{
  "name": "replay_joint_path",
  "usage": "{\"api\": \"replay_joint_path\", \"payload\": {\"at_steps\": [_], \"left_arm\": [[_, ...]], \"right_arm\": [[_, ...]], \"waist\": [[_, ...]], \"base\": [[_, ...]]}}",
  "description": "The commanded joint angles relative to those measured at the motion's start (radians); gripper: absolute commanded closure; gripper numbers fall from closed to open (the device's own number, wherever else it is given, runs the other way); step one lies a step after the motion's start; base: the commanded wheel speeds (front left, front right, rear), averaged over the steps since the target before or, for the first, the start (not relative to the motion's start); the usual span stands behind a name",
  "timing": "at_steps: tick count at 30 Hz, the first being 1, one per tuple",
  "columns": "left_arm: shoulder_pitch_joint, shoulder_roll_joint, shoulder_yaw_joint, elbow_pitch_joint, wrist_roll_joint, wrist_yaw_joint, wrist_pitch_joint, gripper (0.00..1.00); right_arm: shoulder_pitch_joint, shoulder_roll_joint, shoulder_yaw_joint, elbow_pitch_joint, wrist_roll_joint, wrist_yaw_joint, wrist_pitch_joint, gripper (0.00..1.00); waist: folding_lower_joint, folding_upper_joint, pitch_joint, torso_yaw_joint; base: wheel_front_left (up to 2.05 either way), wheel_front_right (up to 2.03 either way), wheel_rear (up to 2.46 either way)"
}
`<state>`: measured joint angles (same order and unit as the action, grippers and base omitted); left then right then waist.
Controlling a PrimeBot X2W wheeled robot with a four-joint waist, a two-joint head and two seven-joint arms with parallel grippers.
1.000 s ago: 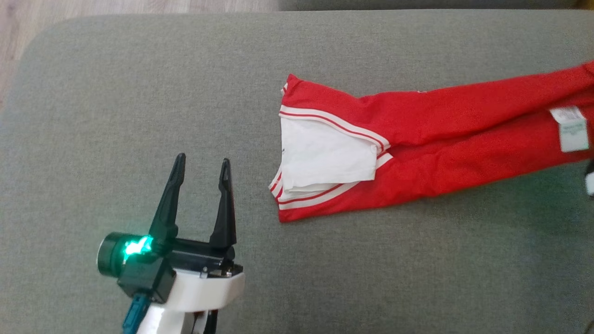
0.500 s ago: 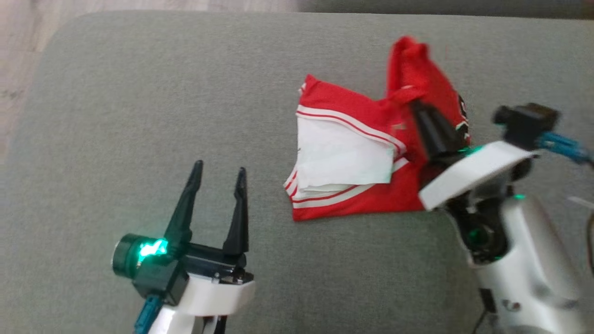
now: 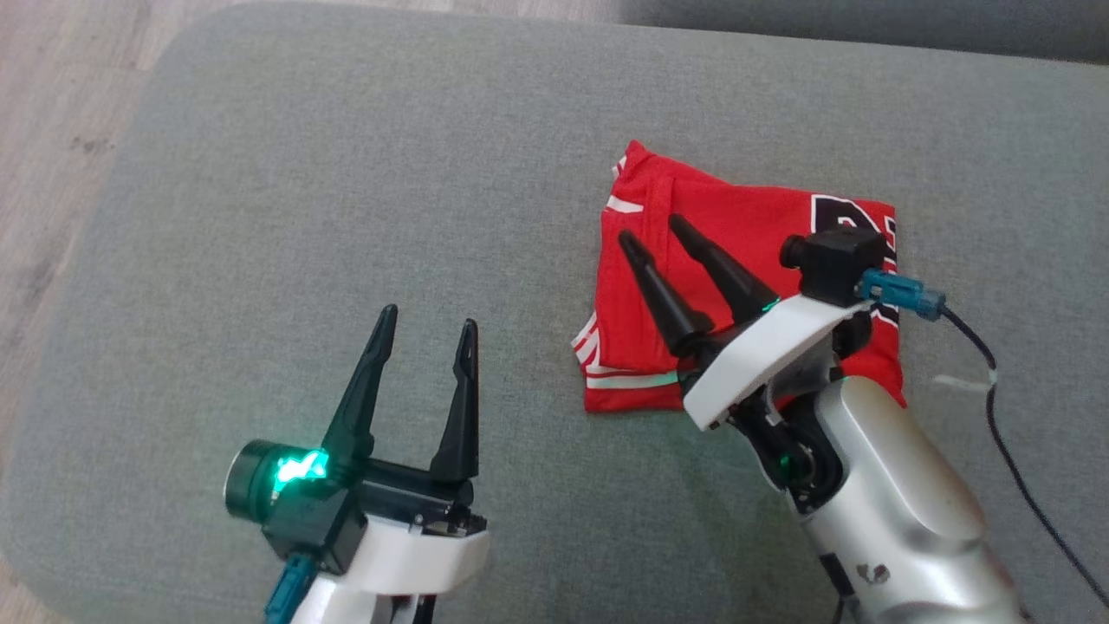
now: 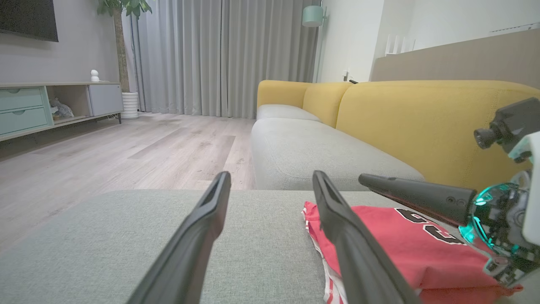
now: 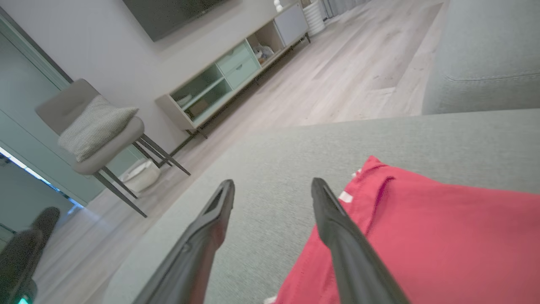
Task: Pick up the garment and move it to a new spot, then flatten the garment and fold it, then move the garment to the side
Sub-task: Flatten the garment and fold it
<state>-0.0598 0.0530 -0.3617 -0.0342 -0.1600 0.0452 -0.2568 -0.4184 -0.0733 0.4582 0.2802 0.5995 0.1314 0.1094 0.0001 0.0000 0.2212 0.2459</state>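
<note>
Carrying surface: grey upholstered cushion (image 3: 260, 217), rounded far-left corner in the head view, pale wood floor (image 3: 52, 130) beyond its left edge. The left wrist view has a sofa (image 4: 422, 122) with a yellow back and grey seat past the cushion's far edge. Garment (image 3: 754, 225): red jersey, folded into a roughly square packet, lying flat on the right half of the cushion, well clear of the left edge and somewhat short of the far edge. White striped trim shows at the packet's near-left corner; black lettering (image 3: 836, 212) with a white outline shows near its far-right corner, partly hidden by the wrist camera. Right arm (image 3: 892, 503): silver forearm comes in from the lower right and crosses the packet's near-right corner. Right gripper (image 3: 651, 227): over the left part of the garment, fingers pointing toward the cushion's far-left corner, spread apart with nothing between them; in the right wrist view one finger lies over bare grey fabric and the other over the red edge. Contact with the cloth cannot be judged. Left gripper (image 3: 430, 317): near-left of the garment, over bare cushion, apart from the cloth, fingers spread wide and empty, green light lit at its base. A dark cable (image 3: 988, 364) runs from the teal plug on the right wrist camera toward the cushion's near-right corner.
</note>
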Motion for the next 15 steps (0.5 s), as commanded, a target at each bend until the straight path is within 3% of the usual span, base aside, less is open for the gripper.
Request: {"api": "replay_joint_path", "payload": {"at_steps": [1,6,15], "left_arm": [[-0.025,-0.003,0.024,-0.027,-0.008,0.008,-0.005,0.00],[-0.006,-0.003,0.043,-0.022,-0.006,0.009,-0.005,0.00],[0.038,-0.003,0.093,0.001,-0.021,0.014,-0.005,0.00]], "right_arm": [[-0.033,0.023,0.021,-0.039,0.016,-0.001,-0.025,0.00],[-0.014,0.014,-0.034,-0.052,0.009,-0.001,-0.112,0.00],[0.133,-0.139,-0.134,-0.059,-0.094,-0.001,-0.339,0.00]], "waist": [[-0.0001,0.0000,-0.005,0.002],[-0.0001,0.0000,-0.032,-0.006],[-0.0001,0.0000,-0.103,-0.073]], "base": [[0.00,0.00,0.00],[0.00,0.00,0.00],[0.00,0.00,0.00]]}}
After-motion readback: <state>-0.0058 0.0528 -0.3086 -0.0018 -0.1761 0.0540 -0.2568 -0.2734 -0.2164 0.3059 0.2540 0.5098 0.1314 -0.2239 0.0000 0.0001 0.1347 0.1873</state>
